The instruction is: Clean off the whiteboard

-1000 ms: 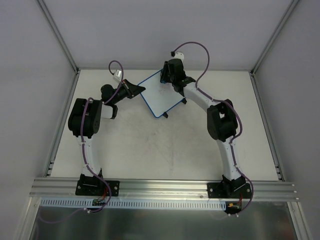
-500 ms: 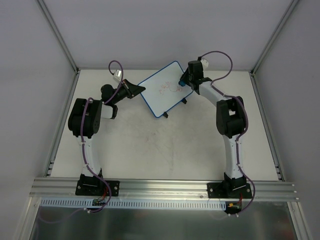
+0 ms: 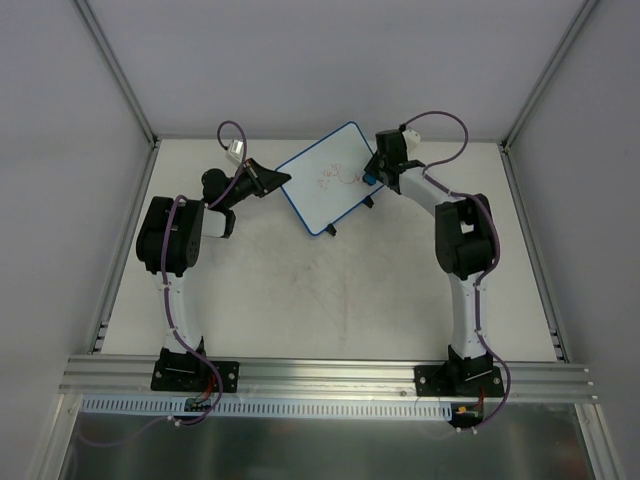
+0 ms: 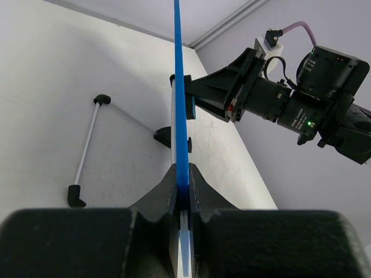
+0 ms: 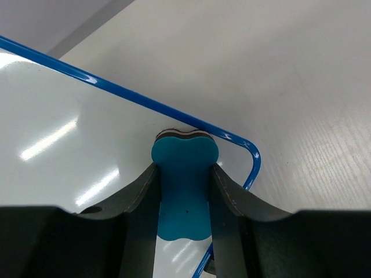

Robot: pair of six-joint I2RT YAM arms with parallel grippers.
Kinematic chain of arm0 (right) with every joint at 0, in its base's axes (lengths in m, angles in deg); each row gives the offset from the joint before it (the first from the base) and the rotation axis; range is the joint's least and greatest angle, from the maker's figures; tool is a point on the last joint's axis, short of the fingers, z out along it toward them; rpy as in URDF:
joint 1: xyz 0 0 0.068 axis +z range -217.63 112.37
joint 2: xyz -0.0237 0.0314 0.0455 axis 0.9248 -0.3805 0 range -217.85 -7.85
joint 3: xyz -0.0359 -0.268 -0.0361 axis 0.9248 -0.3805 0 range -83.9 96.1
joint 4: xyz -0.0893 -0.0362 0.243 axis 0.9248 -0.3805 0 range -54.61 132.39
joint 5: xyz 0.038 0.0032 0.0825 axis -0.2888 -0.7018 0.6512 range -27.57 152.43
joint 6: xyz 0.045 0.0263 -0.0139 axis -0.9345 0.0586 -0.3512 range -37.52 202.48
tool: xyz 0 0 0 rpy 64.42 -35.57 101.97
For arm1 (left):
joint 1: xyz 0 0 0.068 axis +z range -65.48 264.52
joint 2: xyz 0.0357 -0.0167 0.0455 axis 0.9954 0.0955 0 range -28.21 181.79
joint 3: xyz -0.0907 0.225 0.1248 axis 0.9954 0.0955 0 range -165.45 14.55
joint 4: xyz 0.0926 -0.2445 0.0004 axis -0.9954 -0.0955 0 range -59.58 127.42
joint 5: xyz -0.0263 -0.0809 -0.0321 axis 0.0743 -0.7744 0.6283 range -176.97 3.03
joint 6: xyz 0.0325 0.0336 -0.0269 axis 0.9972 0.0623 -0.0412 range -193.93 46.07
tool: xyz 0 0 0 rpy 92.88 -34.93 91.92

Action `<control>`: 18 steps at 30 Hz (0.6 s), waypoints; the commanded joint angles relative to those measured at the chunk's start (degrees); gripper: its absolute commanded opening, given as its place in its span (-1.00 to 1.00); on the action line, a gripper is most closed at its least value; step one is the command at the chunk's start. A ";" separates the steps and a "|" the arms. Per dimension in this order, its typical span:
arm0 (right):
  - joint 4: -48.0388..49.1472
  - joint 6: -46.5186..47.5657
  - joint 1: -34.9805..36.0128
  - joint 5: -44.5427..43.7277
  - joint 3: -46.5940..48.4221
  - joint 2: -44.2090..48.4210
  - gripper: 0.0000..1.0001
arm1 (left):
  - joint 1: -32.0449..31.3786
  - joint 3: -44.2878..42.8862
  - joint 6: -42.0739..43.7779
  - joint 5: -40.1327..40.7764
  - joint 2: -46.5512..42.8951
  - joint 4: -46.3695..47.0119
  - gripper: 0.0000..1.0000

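The whiteboard (image 3: 322, 180), white with a thin blue frame, stands tilted at the back of the table and bears faint red scribbles near its middle. My left gripper (image 3: 281, 180) is shut on its left edge; the left wrist view shows the blue frame (image 4: 181, 104) edge-on between the jaws. My right gripper (image 3: 373, 177) is shut on the blue eraser (image 5: 184, 185), which presses on the board face (image 5: 69, 133) by its rounded right corner. The right arm's wrist (image 4: 313, 110) shows beyond the board.
A thin white rod stand with black ends (image 4: 87, 147) lies on the table behind the board. Grey walls and aluminium rails (image 3: 120, 240) bound the table on three sides.
My right gripper with the eraser moved from the board's upper middle to its right corner, uncovering the red scribbles. The left gripper and board stayed put.
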 commanded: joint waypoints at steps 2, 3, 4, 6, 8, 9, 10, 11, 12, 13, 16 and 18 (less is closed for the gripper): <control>-4.14 1.36 2.73 0.00 1.53 -0.68 -1.00 | -1.03 -0.22 1.24 -4.37 -0.54 19.89 -1.00; -4.14 1.71 2.82 0.00 2.15 -0.86 -1.00 | -1.03 -0.22 1.24 -4.37 -0.54 19.98 -1.00; -4.14 2.76 3.08 -0.18 2.77 -1.03 -1.00 | -1.03 -0.22 1.24 -4.46 -0.54 19.89 -1.00; -3.79 3.56 3.52 0.52 4.96 -1.99 -1.00 | -1.03 -0.39 1.07 -4.46 -0.54 19.98 -1.00; -2.92 4.35 3.70 3.15 6.20 -2.53 -1.00 | -1.03 -0.48 0.98 -4.54 -0.45 20.06 -1.00; -2.13 4.61 3.79 4.03 7.16 -2.88 -1.00 | -1.03 -0.48 0.98 -4.54 -0.45 20.06 -1.00; -1.95 4.70 3.96 5.26 7.69 -3.40 -1.00 | -1.03 -0.48 0.98 -4.54 -0.45 20.06 -1.00; -1.69 5.31 4.31 5.79 8.30 -3.76 -1.00 | -1.03 -0.48 1.06 -4.54 -0.45 20.06 -1.00; -1.25 5.75 4.58 7.02 9.36 -4.11 -1.00 | -1.03 -0.57 0.98 -4.63 -0.36 20.06 -1.00; -1.07 6.11 4.84 7.38 9.89 -4.63 -1.00 | -1.03 -0.65 0.98 -4.55 -0.36 20.06 -1.00; -0.45 8.39 6.16 8.95 11.91 -5.25 -0.99 | -1.03 -0.74 0.80 -4.63 -0.27 20.06 -1.00; 0.33 10.05 7.21 9.66 12.70 -5.69 -1.00 | -1.03 -0.74 0.89 -4.63 -0.18 20.06 -1.00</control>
